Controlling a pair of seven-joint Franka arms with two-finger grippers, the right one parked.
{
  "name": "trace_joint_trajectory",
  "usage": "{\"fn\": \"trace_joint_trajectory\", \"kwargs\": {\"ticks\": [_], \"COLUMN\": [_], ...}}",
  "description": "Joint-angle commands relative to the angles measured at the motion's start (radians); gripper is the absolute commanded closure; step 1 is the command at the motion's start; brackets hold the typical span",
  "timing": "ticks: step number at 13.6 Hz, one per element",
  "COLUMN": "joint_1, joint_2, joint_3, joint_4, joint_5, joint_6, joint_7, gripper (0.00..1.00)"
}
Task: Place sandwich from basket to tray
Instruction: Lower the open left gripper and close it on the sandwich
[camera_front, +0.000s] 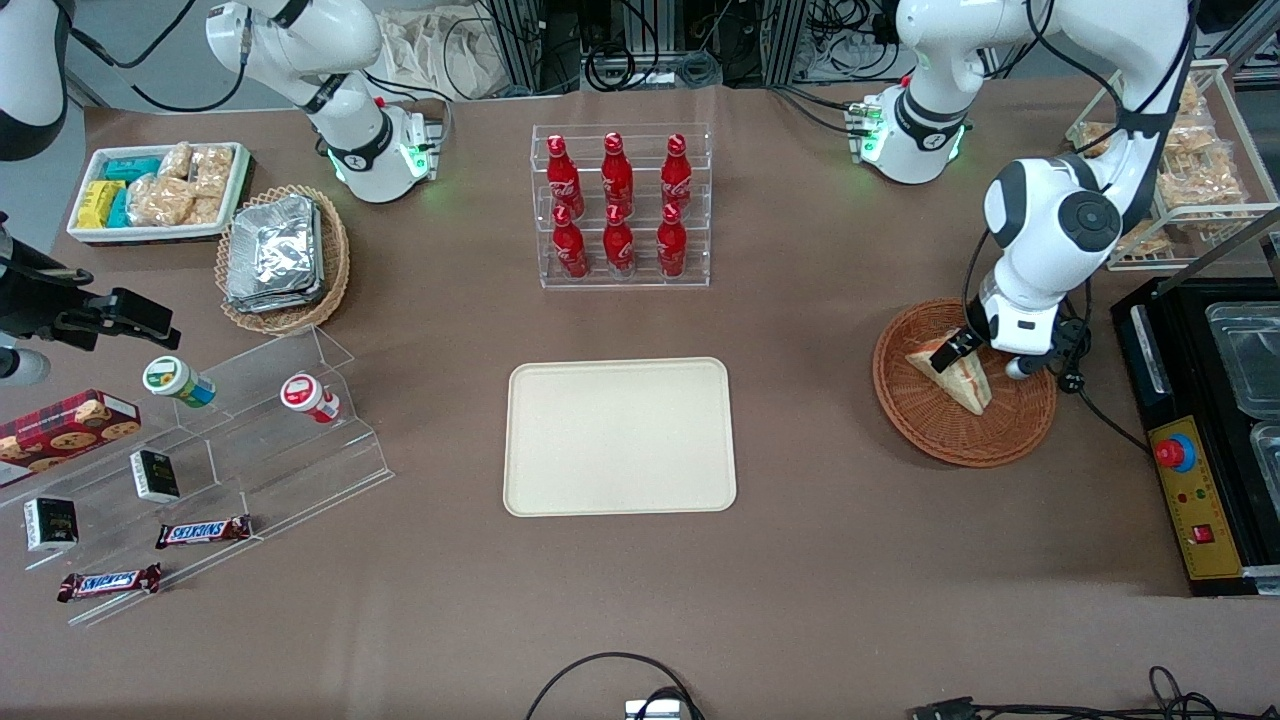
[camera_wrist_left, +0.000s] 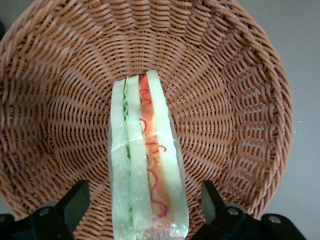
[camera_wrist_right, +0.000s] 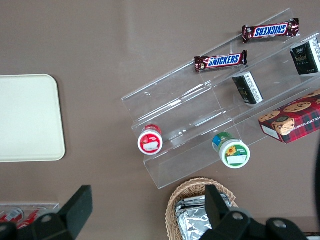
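As seen from the front, the gripper (camera_front: 962, 347) is lowered over the basket (camera_front: 1010, 440) toward the working arm's end of the table, right above the sandwich (camera_front: 953, 376); the sandwich is seen lying in the basket, its pale wedge running from just beneath the gripper toward the front camera; the tray (camera_front: 619, 437) is set well apart from the basket, near the middle of the table and toward the parked arm's end, with nothing on it; a rack of red bottles (camera_front: 620, 206) is stood farther from the camera than the tray.

In the left wrist view, the sandwich (camera_wrist_left: 147, 165) is shown wrapped in clear film, cut edge upward, with green, red and orange layers between white bread; its long axis is laid straight through the gap between the two fingers (camera_wrist_left: 75, 202), which are spread wide, one on each flat bread face, neither touching it; the closing direction is therefore judged to lie across the thin width, so that a descent and a squeeze would be all that is called for; the basket (camera_wrist_left: 240, 90) weave is seen all around.

In the right wrist view, the tray (camera_wrist_right: 30, 117) corner and a clear stepped stand (camera_wrist_right: 200, 125) with snacks are shown.
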Motion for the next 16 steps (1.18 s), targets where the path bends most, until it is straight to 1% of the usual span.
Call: {"fn": "trace_joint_trajectory", "kwargs": {"ticks": [1,5,6,7,9,12,14,16], "joint_1": [-0.001,-0.001,-0.001,-0.001,-0.001,-0.003,-0.003,-0.003], "joint_2": [0.008,0.018,0.018,0.010,-0.033,-0.112,-0.137,-0.136], "joint_3": [-0.005,-0.005,-0.005,-0.005,-0.007,-0.025,-0.053,-0.065], "joint_4": [-0.027,-0.028,-0.028,-0.027,-0.016,0.025,0.065,0.142], "joint_5": [0.003,0.003,0.003,0.003,0.004,0.020,0.023,0.055], "joint_6": [0.063,0.076,0.076,0.074,0.038,-0.093,-0.163,-0.255], "joint_7": [-0.022,-0.021,-0.021,-0.016,-0.010,0.039,0.103,0.178], "gripper": [0.16,0.69,0.76,0.78,0.79,0.79,0.79,0.79]}}
